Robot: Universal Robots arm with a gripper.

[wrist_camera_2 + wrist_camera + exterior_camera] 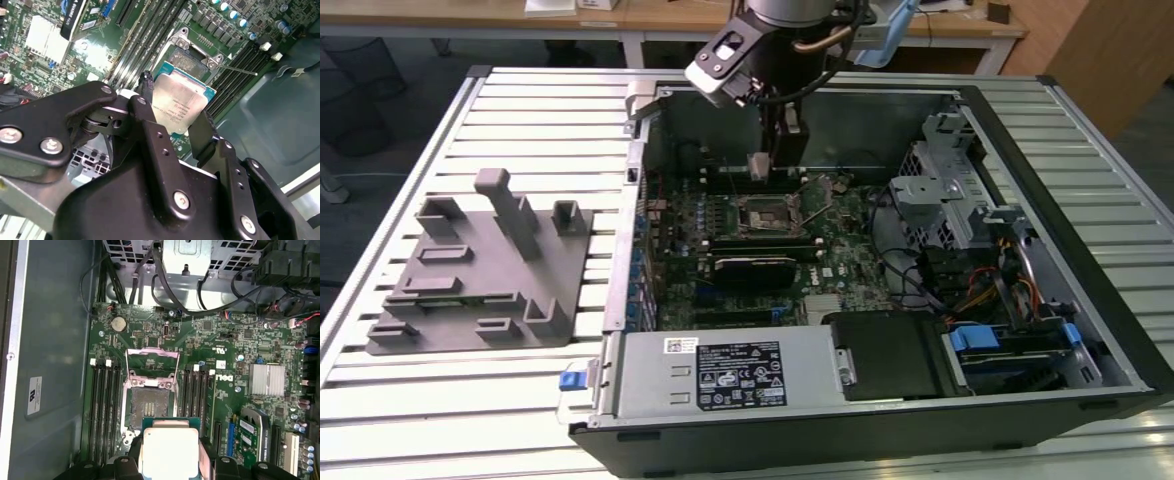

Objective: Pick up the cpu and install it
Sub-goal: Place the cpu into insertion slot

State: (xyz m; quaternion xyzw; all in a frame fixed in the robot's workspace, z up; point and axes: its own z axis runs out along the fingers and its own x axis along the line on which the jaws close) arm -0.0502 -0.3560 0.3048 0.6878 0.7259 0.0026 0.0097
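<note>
End effector [769, 158] hangs inside the open case [1067, 330] and pinches the cpu [758, 167] by two opposite edges. In the second wrist view, the cpu [180, 106] sits between the black fingers [152, 130], tilted, with its silver top facing the camera. It is held above the motherboard [847, 250] and does not touch it. In the first wrist view, the socket [150, 402] lies open with its frame lifted. In the exterior view, the cpu stands at 12 o'clock of the socket, near it but apart. The grey fixture plate [480, 270] rests on the worktop [400, 400] at 9 o'clock of the case, well apart from the end effector.
</note>
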